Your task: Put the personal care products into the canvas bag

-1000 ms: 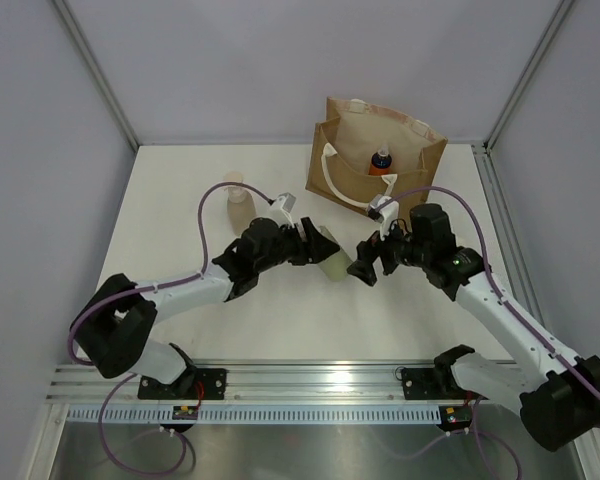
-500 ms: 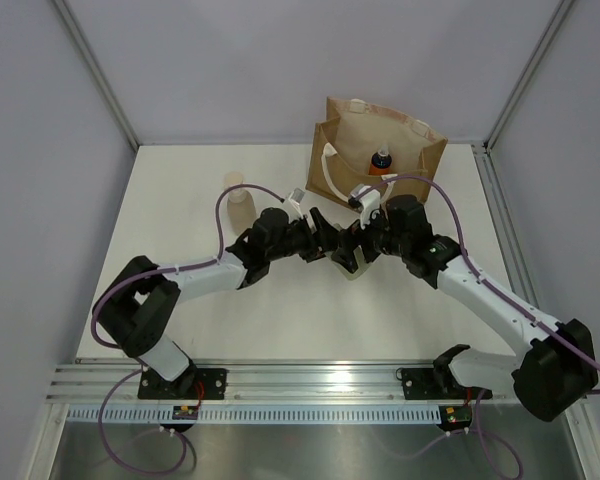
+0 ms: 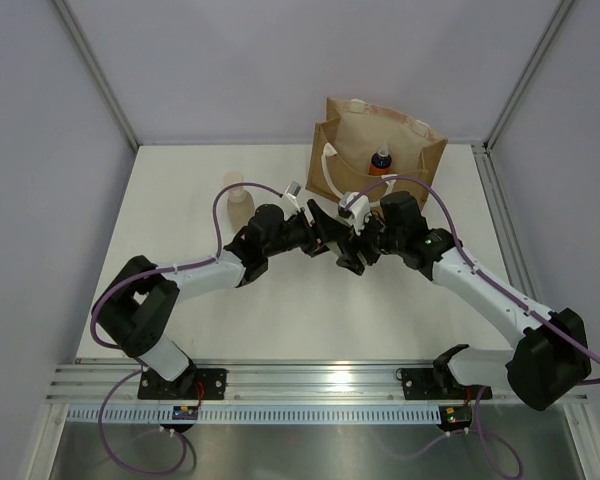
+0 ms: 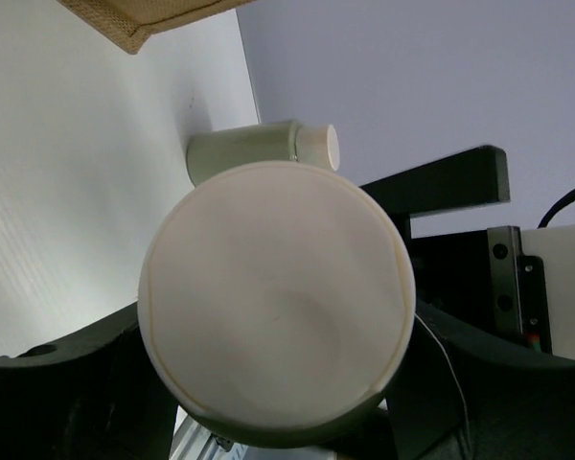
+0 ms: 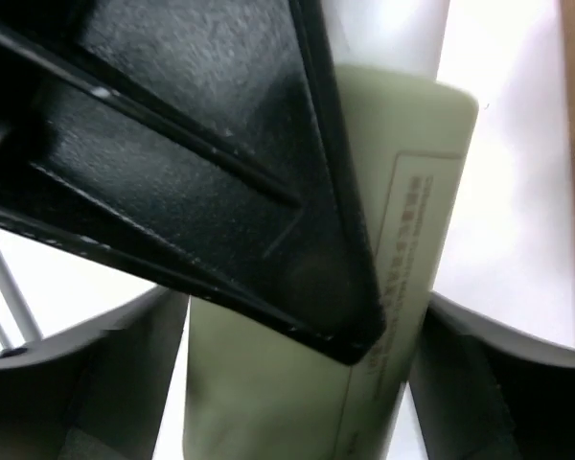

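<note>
Looks like a handover just in front of the bag (image 3: 355, 125). The left fingers (image 3: 327, 236) are clamped on an olive bottle (image 5: 402, 249). The right fingers (image 3: 354, 252) straddle it, but I cannot tell whether they grip. Next, the right needs a firm hold before the left lets go.

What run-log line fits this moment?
left pincer: holds olive bottle | right pincer: around same bottle | bag: orange bottle inside

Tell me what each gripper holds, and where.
Left gripper clamps the pale olive cream-capped bottle at its capped end. Right gripper straddles the bottle's body; grip unconfirmed.
</note>
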{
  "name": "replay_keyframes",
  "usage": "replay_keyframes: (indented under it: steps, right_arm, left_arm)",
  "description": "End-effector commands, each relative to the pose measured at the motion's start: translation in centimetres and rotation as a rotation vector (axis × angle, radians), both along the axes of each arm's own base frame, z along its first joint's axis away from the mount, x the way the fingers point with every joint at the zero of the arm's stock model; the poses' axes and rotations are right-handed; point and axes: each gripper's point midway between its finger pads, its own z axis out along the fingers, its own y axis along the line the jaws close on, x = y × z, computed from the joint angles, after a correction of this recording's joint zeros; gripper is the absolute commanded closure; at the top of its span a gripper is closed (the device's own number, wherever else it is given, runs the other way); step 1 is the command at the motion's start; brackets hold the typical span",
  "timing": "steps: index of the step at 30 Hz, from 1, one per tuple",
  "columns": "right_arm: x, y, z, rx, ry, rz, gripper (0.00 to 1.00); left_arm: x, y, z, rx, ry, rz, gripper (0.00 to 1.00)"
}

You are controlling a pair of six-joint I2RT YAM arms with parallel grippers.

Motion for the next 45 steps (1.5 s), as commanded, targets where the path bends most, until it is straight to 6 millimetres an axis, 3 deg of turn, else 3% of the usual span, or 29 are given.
replay_keyframes:
  steps: [1, 3, 4, 5, 7, 8, 10, 13, 20, 23, 29, 35, 37, 38, 41, 42, 44, 45]
  right_arm:
    - [0.6, 1.6, 2.4, 0.028, -0.051, 0.082, 0.29]
    - [0.5, 2.0, 2.6, 0.039, -0.037, 0.100, 0.49]
    - [0.4, 2.0, 2.9, 0.043, -0.037, 0.104, 0.70]
    - [0.4, 2.0, 3.0, 0.044, -0.037, 0.107, 0.79]
    - [0.3, 1.8, 3.3, 0.046, -0.042, 0.104, 1.00]
    - [0.3, 1.7, 3.4, 0.047, -0.043, 0.103, 1.00]
    - [0.0, 1.5, 3.9, 0.065, -0.045, 0.108, 1.00]
    - [-0.4, 1.4, 4.7, 0.099, -0.042, 0.124, 1.00]
    - [-1.3, 1.8, 6.1, 0.155, -0.023, 0.168, 1.00]
    - [-1.0, 1.9, 6.4, 0.169, -0.009, 0.165, 1.00]
    - [0.4, 1.3, 8.2, 0.236, 0.006, 0.130, 1.00]
    - [1.3, 0.9, 10.5, 0.259, -0.049, 0.117, 1.00]
    - [2.0, 0.6, 11.7, 0.261, -0.078, 0.098, 1.00]
    - [2.3, 0.4, 12.2, 0.260, -0.091, 0.087, 1.00]
    - [4.0, -0.7, 15.0, 0.270, -0.154, 0.040, 1.00]
    - [4.9, -1.1, 17.0, 0.277, -0.202, 0.019, 1.00]
    - [7.1, -2.3, 18.1, 0.270, -0.219, -0.042, 1.00]
    - [8.3, -2.9, 20.7, 0.281, -0.272, -0.076, 1.00]
  left_arm:
    - [-0.4, -0.1, 10.1, -0.270, -0.178, -0.030, 1.00]
    - [-0.5, -0.1, 9.9, -0.278, -0.164, -0.031, 1.00]
    - [-0.4, 0.0, 10.0, -0.281, -0.163, -0.027, 0.98]
    - [-0.4, 0.0, 9.9, -0.278, -0.162, -0.026, 0.96]
    - [-0.1, 0.5, 9.8, -0.268, -0.163, -0.015, 0.85]
    - [0.0, 0.7, 9.8, -0.265, -0.163, -0.009, 0.79]
    - [0.4, 1.5, 9.8, -0.262, -0.164, 0.012, 0.53]
    - [1.0, 2.5, 9.6, -0.226, -0.181, 0.040, 0.28]
    - [1.3, 4.1, 10.4, -0.175, -0.228, 0.056, 0.06]
    - [1.4, 4.4, 10.3, -0.162, -0.229, 0.051, 0.01]
    - [1.9, 5.3, 9.4, -0.074, -0.242, 0.067, 0.01]
    - [3.8, 8.5, 8.8, 0.151, -0.318, 0.167, 0.01]
    - [4.1, 9.7, 10.5, 0.191, -0.377, 0.207, 0.01]
    - [4.1, 10.4, 10.1, 0.256, -0.401, 0.208, 0.01]
    - [4.4, 12.9, 12.2, 0.361, -0.518, 0.281, 0.01]
    - [4.3, 13.5, 12.6, 0.389, -0.544, 0.295, 0.01]
    - [3.8, 15.4, 12.9, 0.483, -0.612, 0.322, 0.01]
    - [3.6, 16.1, 12.9, 0.512, -0.624, 0.334, 0.01]
